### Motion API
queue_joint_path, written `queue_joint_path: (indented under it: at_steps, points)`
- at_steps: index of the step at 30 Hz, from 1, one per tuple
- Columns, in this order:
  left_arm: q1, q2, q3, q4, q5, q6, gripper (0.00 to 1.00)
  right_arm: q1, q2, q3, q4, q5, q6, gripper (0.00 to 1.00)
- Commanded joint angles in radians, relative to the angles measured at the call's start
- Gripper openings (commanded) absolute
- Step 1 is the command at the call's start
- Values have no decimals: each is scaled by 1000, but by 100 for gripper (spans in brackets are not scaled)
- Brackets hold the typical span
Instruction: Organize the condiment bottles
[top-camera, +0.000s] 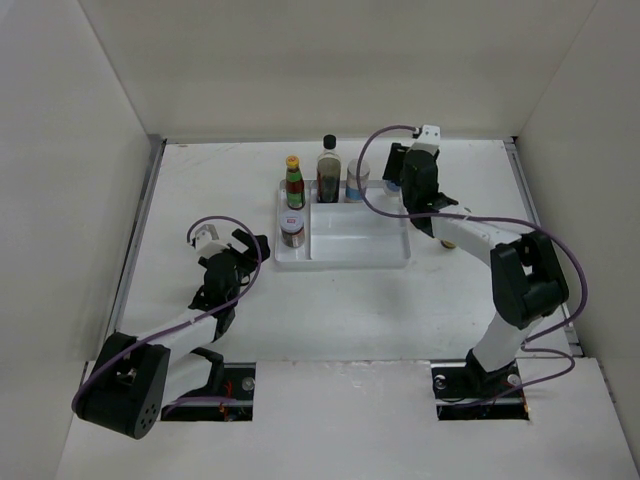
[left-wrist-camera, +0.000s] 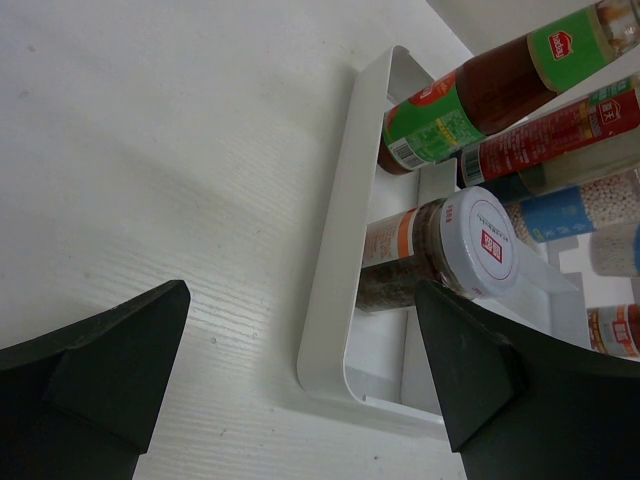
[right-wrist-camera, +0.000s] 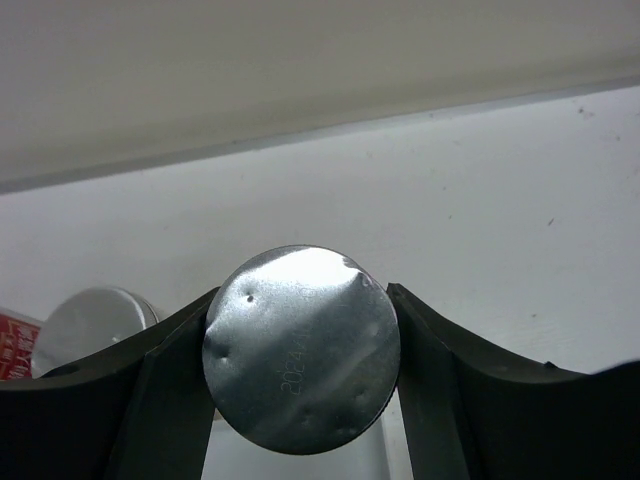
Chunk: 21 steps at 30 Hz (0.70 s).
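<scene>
Right claw (right-wrist-camera: 300, 325) clamps a silver-lidded jar (right-wrist-camera: 300, 355), plain only in its wrist view; left claw (left-wrist-camera: 300, 300) gapes empty

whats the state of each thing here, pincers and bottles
left pincer: open, empty
right pincer: shut on silver-lidded jar
silver-lidded jar: held, lid on
red sauce bottle: upright, capped, in tray
tall dark bottle: upright, capped, in tray
short jar: upright, lid on, in tray
pale shaker: upright, in tray

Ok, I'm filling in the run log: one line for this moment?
left end effector: open, beside white tray | right end effector: shut on silver-lidded jar
</scene>
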<state>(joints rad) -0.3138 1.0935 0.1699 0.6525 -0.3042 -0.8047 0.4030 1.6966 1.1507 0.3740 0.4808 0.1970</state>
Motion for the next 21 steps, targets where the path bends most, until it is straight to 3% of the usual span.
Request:
queue_joint_path:
  at_steps: [1,7,15,21]
  points:
    - [5,-20,11,53,7,-10,100,21,4,40,89,-25,47,50]
    - [8,-15,13,53,11,-10,100,32,58,-8,88,-41,94,52]
    - [11,-14,13,53,16,-10,100,32,34,-23,69,-34,107,73]
    - [8,-24,10,53,11,-10,100,32,40,-17,60,-45,107,69]
